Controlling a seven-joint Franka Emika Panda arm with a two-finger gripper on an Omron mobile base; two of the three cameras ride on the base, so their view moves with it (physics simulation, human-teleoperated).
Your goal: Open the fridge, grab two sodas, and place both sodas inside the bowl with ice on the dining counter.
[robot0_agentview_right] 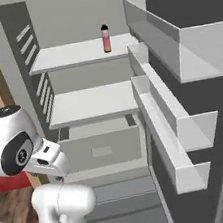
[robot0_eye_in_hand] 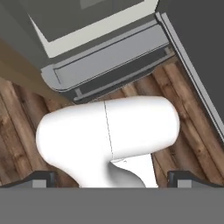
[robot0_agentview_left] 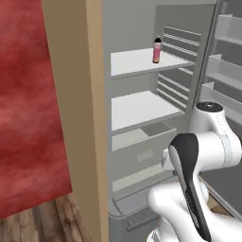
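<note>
the fridge (robot0_agentview_left: 142, 118) stands open, its door (robot0_agentview_right: 192, 96) swung wide to the right, grey bins lining the door's inner face. the arm is folded low in front of it — elbow joint raised at about the height of the lower shelf (robot0_agentview_right: 94, 103), the forearm doubling back down toward the base. the hand points at the floor: its camera looks straight down on wood floor planks (robot0_eye_in_hand: 26, 118) and the fridge's bottom drawer (robot0_eye_in_hand: 109, 57) edge. the claw (robot0_eye_in_hand: 112, 178) is released, its two dark finger tips (robot0_eye_in_hand: 41, 178) set at the far left and right of the hand view, as wide apart as they go, with nothing between them.

the pink soda (robot0_agentview_left: 157, 51) with a dark cap stands upright on the upper shelf (robot0_agentview_left: 137, 61), near that shelf's front right corner — well above the claw and far from it, deeper into the fridge. the lower shelf sits between the bottle's shelf and the claw. a tan wood surround (robot0_agentview_left: 80, 118) rises to the left of the arm, with a red wall (robot0_agentview_left: 26, 104) beyond it.
</note>
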